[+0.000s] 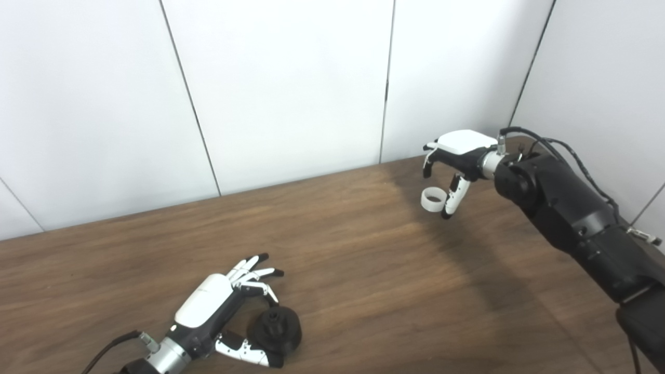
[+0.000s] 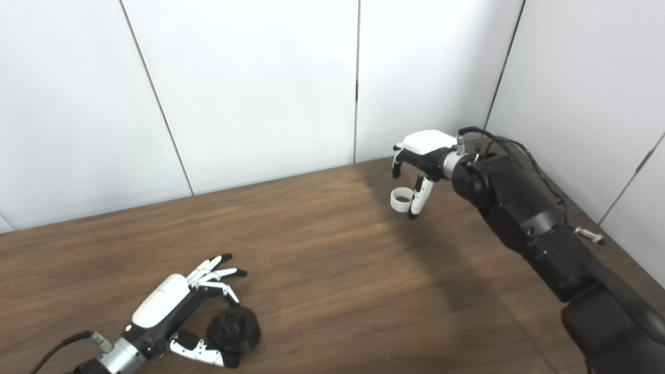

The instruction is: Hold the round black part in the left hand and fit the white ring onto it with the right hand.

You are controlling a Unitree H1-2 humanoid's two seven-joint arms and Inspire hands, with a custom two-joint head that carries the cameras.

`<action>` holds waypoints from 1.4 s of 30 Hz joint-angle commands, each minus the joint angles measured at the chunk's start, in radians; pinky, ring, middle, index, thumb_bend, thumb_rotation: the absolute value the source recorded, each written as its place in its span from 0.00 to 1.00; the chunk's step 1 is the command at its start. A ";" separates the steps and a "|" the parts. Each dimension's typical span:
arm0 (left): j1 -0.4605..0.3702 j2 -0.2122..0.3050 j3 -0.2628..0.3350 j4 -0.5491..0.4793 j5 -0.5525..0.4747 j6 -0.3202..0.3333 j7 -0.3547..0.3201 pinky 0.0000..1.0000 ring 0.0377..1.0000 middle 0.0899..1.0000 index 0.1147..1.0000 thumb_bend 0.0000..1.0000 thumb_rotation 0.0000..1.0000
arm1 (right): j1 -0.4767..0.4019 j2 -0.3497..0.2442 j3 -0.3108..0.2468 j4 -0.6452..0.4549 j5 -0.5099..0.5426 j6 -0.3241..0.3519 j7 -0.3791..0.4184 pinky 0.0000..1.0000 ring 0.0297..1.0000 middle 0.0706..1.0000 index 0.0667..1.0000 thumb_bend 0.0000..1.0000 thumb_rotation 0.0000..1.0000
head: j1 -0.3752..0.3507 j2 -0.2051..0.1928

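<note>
The round black part (image 1: 275, 328) lies on the wooden table (image 1: 363, 291) at the front left. My left hand (image 1: 223, 311) holds it between the thumb and a bent finger, with the thumb against its near side and the other fingers spread just above its far-left side. The white ring (image 1: 434, 199) is at the far right of the table. My right hand (image 1: 454, 161) hovers over it, fingers curled above the ring with a gap, thumb touching its right side. I cannot tell whether the ring rests on the table or is slightly lifted. The ring (image 2: 400, 200) and the part (image 2: 235, 328) also show in the right eye view.
White wall panels (image 1: 291, 88) close off the table at the back and on the right. My black right forearm (image 1: 571, 218) reaches across the right side of the table. A cable (image 1: 111, 348) trails from my left wrist.
</note>
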 commanded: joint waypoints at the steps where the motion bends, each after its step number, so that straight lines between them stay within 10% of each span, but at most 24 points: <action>1: 0.043 0.007 -0.017 0.013 0.008 0.004 -0.001 1.00 1.00 0.85 0.41 0.52 0.06 | -0.059 -0.027 -0.010 -0.005 -0.005 0.002 -0.011 1.00 1.00 0.97 0.69 1.00 0.27 | 0.002 0.004; 42: 0.092 -0.005 0.073 -0.059 0.012 0.004 -0.097 1.00 1.00 0.86 0.41 0.53 0.06 | -0.052 -0.018 0.022 0.049 -0.006 -0.047 -0.035 1.00 1.00 0.95 0.64 0.99 0.25 | 0.022 0.029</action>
